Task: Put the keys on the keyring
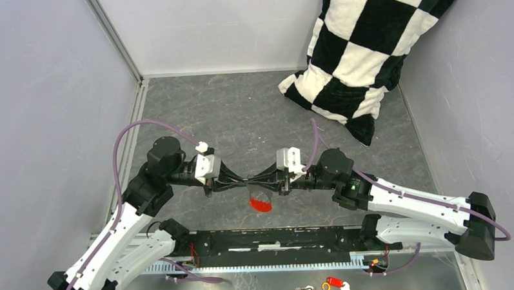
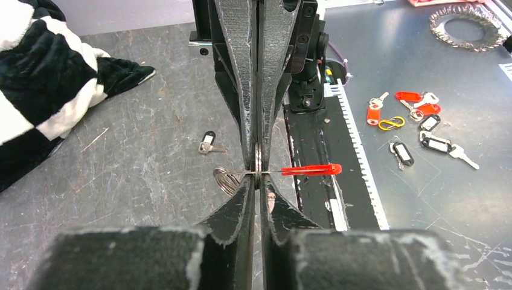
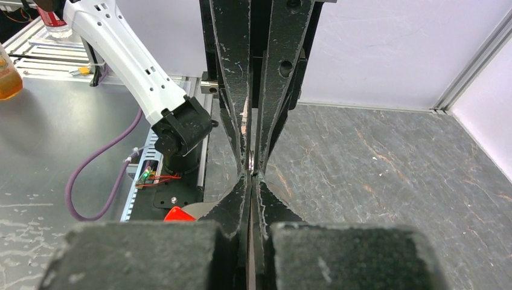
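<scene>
My left gripper and right gripper meet tip to tip above the mat. Both are shut on the silvery keyring, seen edge-on between the tips. A coil of its wire loops sticks out to one side. The long red key sticks out the other side on a thin wire; in the top view it hangs below the tips. In the right wrist view the ring sits between the fingers and a red corner shows. The green key is out of view.
A small metal key with a black tag lies on the mat below the grippers. Several tagged keys lie on the metal table beyond the black rail. A chequered pillow lies at the back right. Walls enclose the mat.
</scene>
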You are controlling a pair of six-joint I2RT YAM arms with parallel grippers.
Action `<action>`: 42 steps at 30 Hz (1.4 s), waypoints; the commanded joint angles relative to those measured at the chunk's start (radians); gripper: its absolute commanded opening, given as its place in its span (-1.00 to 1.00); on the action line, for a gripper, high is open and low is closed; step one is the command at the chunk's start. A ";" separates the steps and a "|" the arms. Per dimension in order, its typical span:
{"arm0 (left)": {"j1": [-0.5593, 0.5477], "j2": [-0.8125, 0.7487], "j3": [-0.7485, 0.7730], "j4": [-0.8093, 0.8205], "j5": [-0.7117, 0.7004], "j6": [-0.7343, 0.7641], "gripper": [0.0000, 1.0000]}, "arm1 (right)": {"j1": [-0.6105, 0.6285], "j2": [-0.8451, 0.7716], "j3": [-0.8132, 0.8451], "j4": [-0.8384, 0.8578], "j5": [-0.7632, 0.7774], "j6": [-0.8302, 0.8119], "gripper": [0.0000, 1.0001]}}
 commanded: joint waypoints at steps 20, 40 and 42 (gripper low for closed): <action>-0.002 -0.090 0.034 -0.039 0.226 0.701 -0.96 | 0.017 -0.183 0.074 -0.197 0.131 -0.112 -0.03; -0.002 -0.051 0.045 0.041 0.195 0.392 -0.95 | -0.056 -0.258 -0.101 -0.360 0.722 0.167 0.96; -0.003 -0.044 0.006 0.126 0.130 0.209 -0.96 | -0.107 -0.243 -0.133 -0.411 0.740 0.237 0.96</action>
